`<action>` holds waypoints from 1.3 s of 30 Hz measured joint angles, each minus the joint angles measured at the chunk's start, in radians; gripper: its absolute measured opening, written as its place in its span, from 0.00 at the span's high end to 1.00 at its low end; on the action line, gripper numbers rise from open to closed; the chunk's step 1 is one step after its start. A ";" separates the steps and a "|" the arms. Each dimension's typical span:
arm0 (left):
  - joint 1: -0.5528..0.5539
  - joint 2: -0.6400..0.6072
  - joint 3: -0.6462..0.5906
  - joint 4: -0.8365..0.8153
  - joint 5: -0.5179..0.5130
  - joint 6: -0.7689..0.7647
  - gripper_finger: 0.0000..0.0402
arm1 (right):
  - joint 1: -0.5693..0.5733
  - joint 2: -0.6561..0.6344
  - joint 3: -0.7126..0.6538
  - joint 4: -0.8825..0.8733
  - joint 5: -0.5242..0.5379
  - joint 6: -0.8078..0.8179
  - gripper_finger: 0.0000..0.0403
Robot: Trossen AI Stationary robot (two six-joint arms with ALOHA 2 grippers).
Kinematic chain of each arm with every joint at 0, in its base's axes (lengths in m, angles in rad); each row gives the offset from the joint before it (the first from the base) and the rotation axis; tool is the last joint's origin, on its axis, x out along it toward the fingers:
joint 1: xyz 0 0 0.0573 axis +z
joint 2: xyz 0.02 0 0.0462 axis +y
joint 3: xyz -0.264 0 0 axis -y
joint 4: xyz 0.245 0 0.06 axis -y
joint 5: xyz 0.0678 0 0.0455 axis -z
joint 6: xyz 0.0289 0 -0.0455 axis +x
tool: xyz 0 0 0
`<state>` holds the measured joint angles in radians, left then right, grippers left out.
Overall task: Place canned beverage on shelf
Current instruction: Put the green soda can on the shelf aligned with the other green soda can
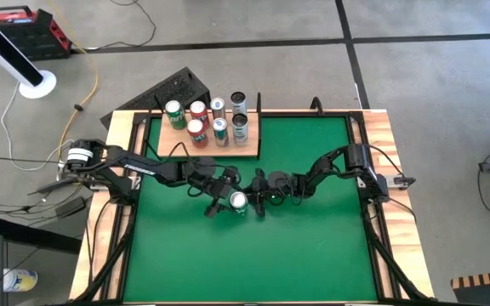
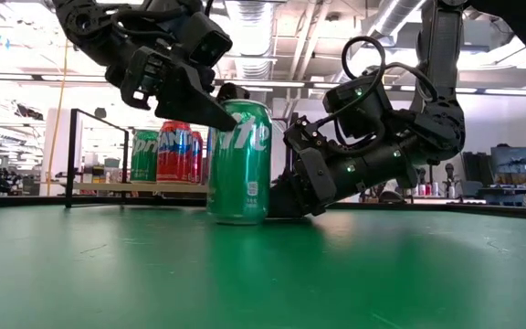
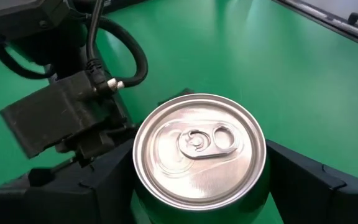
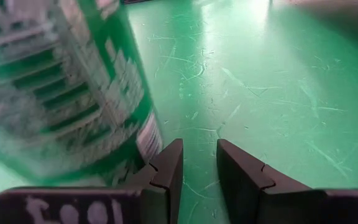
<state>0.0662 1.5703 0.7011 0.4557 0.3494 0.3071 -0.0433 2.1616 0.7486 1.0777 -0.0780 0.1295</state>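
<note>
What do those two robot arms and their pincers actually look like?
Both arms are dark, jointed and blocky, with looping black cables alongside. The right pincer has two flat black fingers, with white scribbled marks on its base. The left pincer has broad black fingers. Small green lights glow on the right arm.

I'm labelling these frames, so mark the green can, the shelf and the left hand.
green can [image 2: 238,174]: low view, its printed side.
shelf [image 1: 250,146]: high view, bare wood at the board's right edge.
left hand [image 3: 197,186]: left wrist view, midway between its fingertips.

green can [image 2: 238,163]: partial script "ite" legible; shelf cans [image 2: 167,155]: green one reads "Spri"; rest unreadable
</note>
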 joint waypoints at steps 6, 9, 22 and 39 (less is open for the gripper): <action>-0.001 -0.156 0.021 -0.141 -0.084 0.005 0.28 | 0.000 0.000 0.000 -0.001 -0.001 0.000 0.70; 0.000 -0.265 0.022 -0.264 -0.197 0.004 0.27 | 0.000 0.000 0.000 -0.001 -0.001 0.000 0.70; 0.000 -0.637 -0.050 -0.507 -0.437 -0.056 0.27 | 0.000 0.000 0.000 0.006 -0.003 0.000 0.70; 0.000 -0.789 -0.069 -0.718 -0.519 -0.143 0.27 | 0.090 0.003 0.108 -0.007 -0.003 0.206 0.70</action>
<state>0.0662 0.7816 0.6319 -0.2625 -0.1696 0.1638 0.0464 2.1647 0.8570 1.0708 -0.0812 0.3356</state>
